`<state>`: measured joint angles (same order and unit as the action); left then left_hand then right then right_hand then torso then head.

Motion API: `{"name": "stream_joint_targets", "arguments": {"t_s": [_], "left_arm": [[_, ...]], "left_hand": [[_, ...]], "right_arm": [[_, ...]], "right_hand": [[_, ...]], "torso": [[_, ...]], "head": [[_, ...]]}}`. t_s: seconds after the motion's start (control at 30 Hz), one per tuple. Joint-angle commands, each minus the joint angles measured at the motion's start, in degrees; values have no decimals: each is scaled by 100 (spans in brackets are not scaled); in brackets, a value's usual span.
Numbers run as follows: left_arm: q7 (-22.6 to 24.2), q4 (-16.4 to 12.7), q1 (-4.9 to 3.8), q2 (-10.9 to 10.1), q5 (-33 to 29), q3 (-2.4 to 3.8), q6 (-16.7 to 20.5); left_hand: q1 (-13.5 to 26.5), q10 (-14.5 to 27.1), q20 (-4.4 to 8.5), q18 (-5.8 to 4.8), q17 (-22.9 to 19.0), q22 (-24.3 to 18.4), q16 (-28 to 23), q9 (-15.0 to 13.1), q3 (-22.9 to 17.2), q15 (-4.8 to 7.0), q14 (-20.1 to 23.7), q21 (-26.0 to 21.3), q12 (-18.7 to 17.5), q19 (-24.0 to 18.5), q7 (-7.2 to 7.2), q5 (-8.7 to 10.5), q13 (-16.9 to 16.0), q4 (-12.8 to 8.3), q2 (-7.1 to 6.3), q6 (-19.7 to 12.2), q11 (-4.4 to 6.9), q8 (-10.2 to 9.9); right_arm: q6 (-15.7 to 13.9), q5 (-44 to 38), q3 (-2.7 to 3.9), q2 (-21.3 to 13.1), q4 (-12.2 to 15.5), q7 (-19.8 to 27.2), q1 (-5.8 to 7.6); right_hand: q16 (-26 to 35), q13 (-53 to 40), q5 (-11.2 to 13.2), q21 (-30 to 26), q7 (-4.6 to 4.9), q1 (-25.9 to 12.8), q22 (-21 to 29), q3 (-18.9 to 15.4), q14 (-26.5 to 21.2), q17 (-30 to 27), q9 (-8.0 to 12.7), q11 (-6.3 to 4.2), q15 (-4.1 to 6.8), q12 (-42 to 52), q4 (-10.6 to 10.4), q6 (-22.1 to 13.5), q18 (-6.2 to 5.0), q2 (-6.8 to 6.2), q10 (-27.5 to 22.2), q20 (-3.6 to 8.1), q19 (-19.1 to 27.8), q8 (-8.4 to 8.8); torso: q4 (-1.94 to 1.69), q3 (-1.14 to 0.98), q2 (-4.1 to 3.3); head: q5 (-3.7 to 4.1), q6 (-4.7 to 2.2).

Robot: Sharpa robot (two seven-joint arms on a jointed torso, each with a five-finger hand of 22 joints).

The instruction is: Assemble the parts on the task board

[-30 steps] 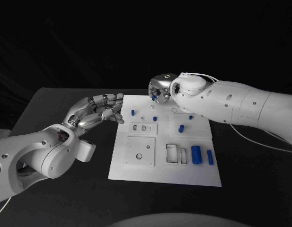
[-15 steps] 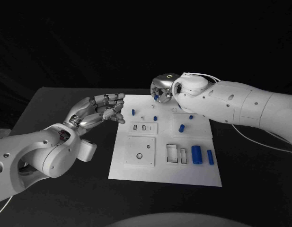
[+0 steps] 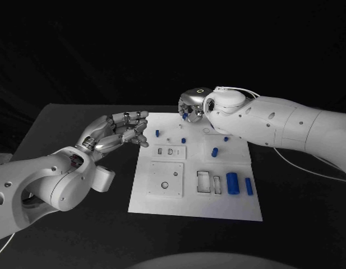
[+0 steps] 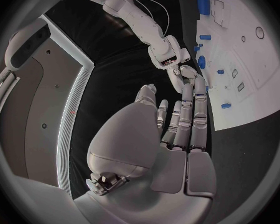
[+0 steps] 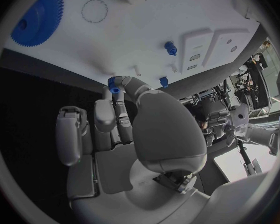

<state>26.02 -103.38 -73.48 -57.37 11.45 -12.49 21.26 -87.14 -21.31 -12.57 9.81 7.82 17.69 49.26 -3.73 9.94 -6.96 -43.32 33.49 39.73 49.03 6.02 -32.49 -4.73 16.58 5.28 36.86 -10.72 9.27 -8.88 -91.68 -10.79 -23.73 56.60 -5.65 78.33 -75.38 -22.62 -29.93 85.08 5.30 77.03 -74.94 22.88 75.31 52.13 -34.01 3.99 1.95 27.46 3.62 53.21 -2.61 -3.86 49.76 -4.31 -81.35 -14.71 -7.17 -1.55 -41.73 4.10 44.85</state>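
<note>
The white task board (image 3: 221, 206) lies in the middle of the black table. My right hand (image 3: 191, 105) hovers over the board's far edge and pinches a small blue part (image 3: 187, 116); the right wrist view shows that blue part (image 5: 114, 86) between thumb and finger, just above the board (image 5: 146, 15). My left hand (image 3: 118, 130) floats beside the board's far left edge, fingers apart and holding nothing; the left wrist view shows the same left hand (image 4: 184, 119) stretched toward the board (image 4: 252, 84). Blue pegs (image 3: 157, 133) (image 3: 215, 151) stand on the board.
A large blue cylinder (image 3: 233, 183) and a thin blue bar (image 3: 249, 186) lie at the board's near right, beside rectangular slots (image 3: 203, 182). A blue gear (image 5: 37, 16) lies near the board's far edge. Bare black table (image 3: 302, 190) surrounds the board.
The right hand has edged slightly to the right with the blue part. The left hand has hardly moved.
</note>
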Motion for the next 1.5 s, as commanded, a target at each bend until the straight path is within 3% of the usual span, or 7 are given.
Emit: {"name": "stream_joint_targets", "arguments": {"t_s": [0.03, 0.4, 0.87, 1.07, 1.5], "left_arm": [[11, -5, -10, 15, 30, 5, -110], [-20, -5, -10, 29, 30, 5, -123], [-62, 21, -10, 53, 34, 4, -152], [-67, 45, -9, 52, 35, 0, -157], [-88, 68, -7, 61, 35, -3, -179]], "left_hand": [[-50, 18, -16, 30, -9, -9, 21, -4, 8, -11, 33, -34, 33, -43, 27, -19, 5, 4, 4, 25, -35, 36], [-47, 19, -18, 30, -12, -9, 21, -5, 10, -14, 34, -35, 36, -48, 33, -19, 8, 5, 5, 32, -39, 41], [-27, 18, -27, 29, -29, -10, 27, -15, 20, -24, 39, -39, 57, -65, 83, -18, 21, 8, 15, 122, -48, 89], [-26, 19, -28, 28, -31, -11, 26, -15, 21, -25, 40, -40, 59, -67, 88, -19, 23, 7, 15, 122, -49, 91], [-25, 22, -30, 28, -35, -11, 26, -15, 22, -27, 45, -41, 61, -72, 98, -19, 26, 6, 17, 129, -49, 97]], "right_arm": [[127, -58, -7, 19, -43, -8, -21], [129, -48, -7, 88, -141, 10, -42], [116, 15, -7, 181, -225, 62, -129], [30, 21, -7, 173, -223, 86, -153], [52, -12, -8, 153, -149, 78, -176]], "right_hand": [[35, -5, 24, -30, 2, 69, -724, 27, -30, -6, 6, -97, 1, -4, 2, -52, 2, 27, 129, -13, 11, 25], [37, -7, 30, -30, 0, 64, -730, 39, -36, -8, 11, -93, -3, -21, -6, -68, 3, 43, 125, -17, 9, 51], [45, -13, 49, -39, -4, 61, -722, 47, -50, -24, 21, -96, -5, -38, -5, -93, 0, 45, 122, -22, 23, 89], [47, -18, 51, -43, 0, 70, -719, 53, -54, -25, 26, -97, -5, -40, 6, -101, -2, 41, 130, -23, 29, 106], [58, -27, 45, -48, 6, 98, -717, 70, -70, -47, 33, -93, -5, -48, 38, -96, -4, 27, 141, -25, 36, 130]], "torso": [[3, 4, 2], [-2, 6, -3], [-11, 1, -10], [14, 9, 4], [8, 7, -2]], "head": [[-3, -20], [4, -31], [-26, 11], [-48, 42], [-42, 48]]}}
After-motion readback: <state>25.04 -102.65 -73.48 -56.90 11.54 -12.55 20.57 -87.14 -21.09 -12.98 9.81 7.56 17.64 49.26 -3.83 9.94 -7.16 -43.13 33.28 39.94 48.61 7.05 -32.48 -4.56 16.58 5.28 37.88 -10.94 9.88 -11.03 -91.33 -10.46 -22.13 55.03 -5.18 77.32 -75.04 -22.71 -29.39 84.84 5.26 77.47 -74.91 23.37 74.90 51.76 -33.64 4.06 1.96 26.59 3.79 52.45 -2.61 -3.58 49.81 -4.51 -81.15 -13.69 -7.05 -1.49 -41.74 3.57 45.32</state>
